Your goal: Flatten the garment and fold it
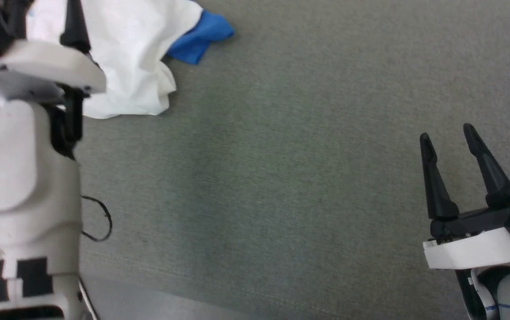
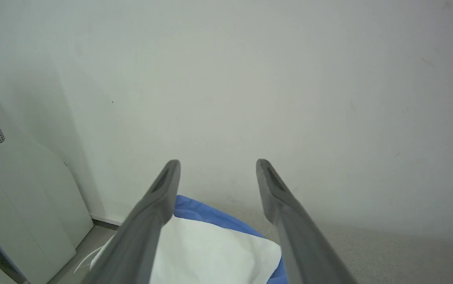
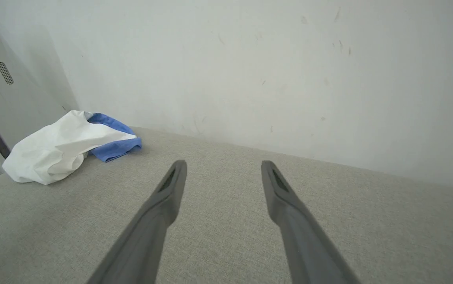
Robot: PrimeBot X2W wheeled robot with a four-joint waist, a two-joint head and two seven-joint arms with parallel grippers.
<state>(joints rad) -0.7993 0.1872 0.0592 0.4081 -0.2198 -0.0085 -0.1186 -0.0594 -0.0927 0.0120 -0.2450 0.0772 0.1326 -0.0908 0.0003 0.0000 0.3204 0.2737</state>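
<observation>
— how far along are you?
— barely begun, by my reckoning. nearest me, my right jaws stand wide apart with nothing between them, over bare grey counter (image 1: pixel 281 186), well apart from the cloth.
— and the left?
— further out, my left jaws are spread wide too, holding nothing. they hang over the garment (image 1: pixel 126 58); whether a fingertip touches it i cannot tell.
— where does it lie?
— at the far left of the counter, close to the wall (image 3: pixel 250 59), in 1 crumpled heap: the white body bunched on top, a blue part poking out at the far side.
— so what's done?
— nothing i can see. it is neither flat nor folded. i judge 2 jobs are left: spread it out smooth, then fold it. first i'd need a grip on an edge, and the heap hides which edge is which.
</observation>
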